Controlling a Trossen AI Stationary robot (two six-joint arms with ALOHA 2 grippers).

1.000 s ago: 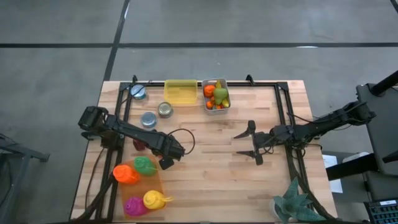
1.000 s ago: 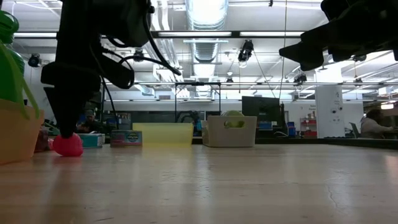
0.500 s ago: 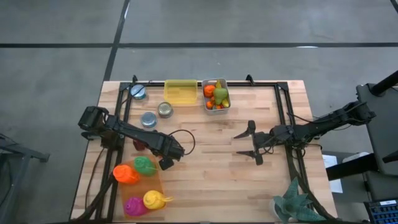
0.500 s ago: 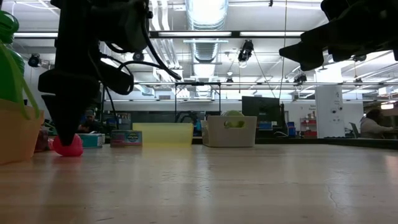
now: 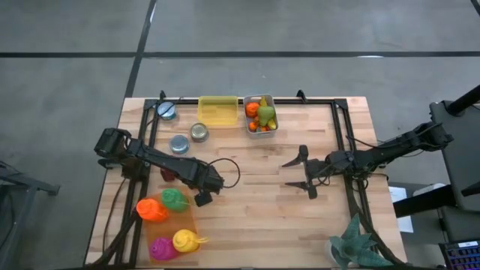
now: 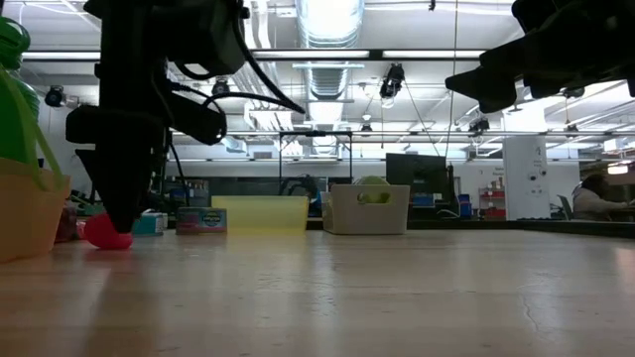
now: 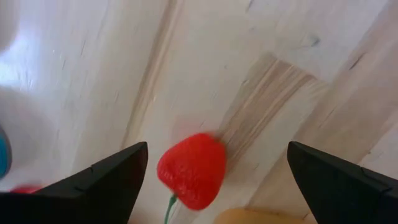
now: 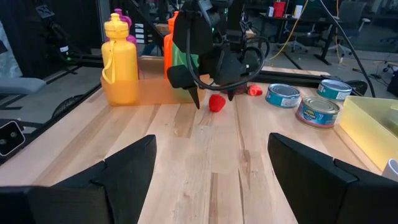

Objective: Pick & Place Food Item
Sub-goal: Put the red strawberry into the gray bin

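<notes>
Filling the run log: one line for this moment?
phase: pre-grasp | left end effector: open, over strawberry, no contact | right end effector: open, idle mid-table | strawberry: on table

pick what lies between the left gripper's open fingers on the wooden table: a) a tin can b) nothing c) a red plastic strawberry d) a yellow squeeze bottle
c: the left wrist view shows the red plastic strawberry on the wooden table, between the open fingers of the left gripper, untouched.

no readable text anywhere, can labels [image 8: 283, 96] possibly printed, too blurred to make out
</notes>
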